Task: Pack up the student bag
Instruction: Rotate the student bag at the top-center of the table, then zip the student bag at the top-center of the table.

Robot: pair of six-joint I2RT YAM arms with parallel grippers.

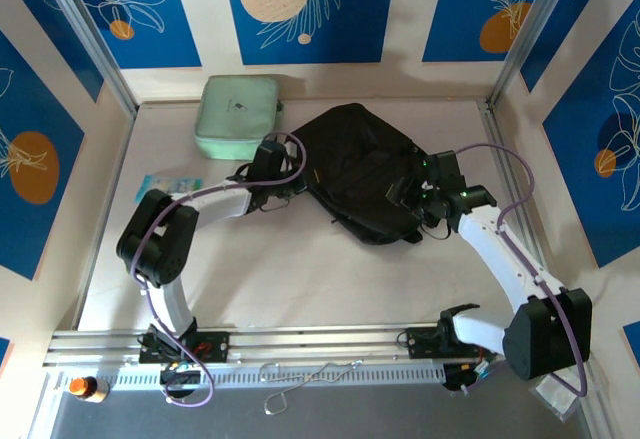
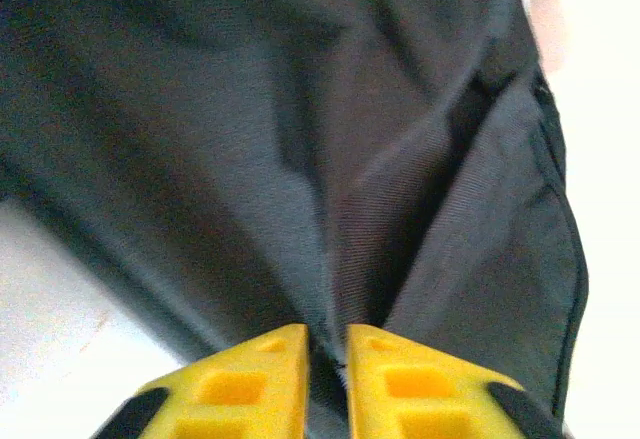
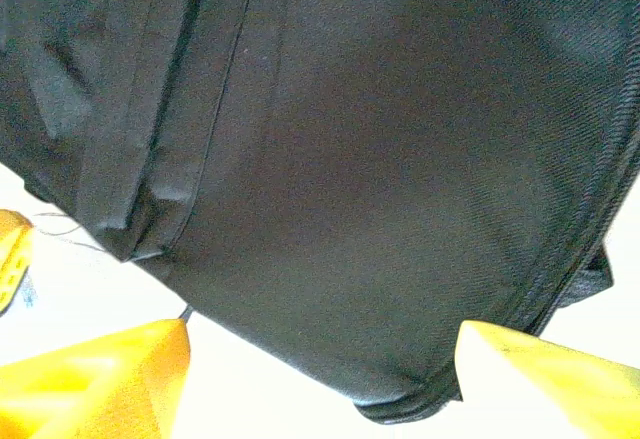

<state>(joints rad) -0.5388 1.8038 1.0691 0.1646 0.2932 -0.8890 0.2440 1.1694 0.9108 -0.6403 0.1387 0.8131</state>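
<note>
Large black fabric student bag [image 1: 355, 159], lying flat and rumpled, straps spilling at its edges

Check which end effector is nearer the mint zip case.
Left. The left end effector is at the left edge of the student bag, just below and right of the zip case in the top view. The right end effector sits at the bag's opposite, right side.

Both arms are extended inward; the left gripper [image 2: 327, 344] is held nearly closed, the right gripper [image 3: 325, 334] spread wide.
</note>
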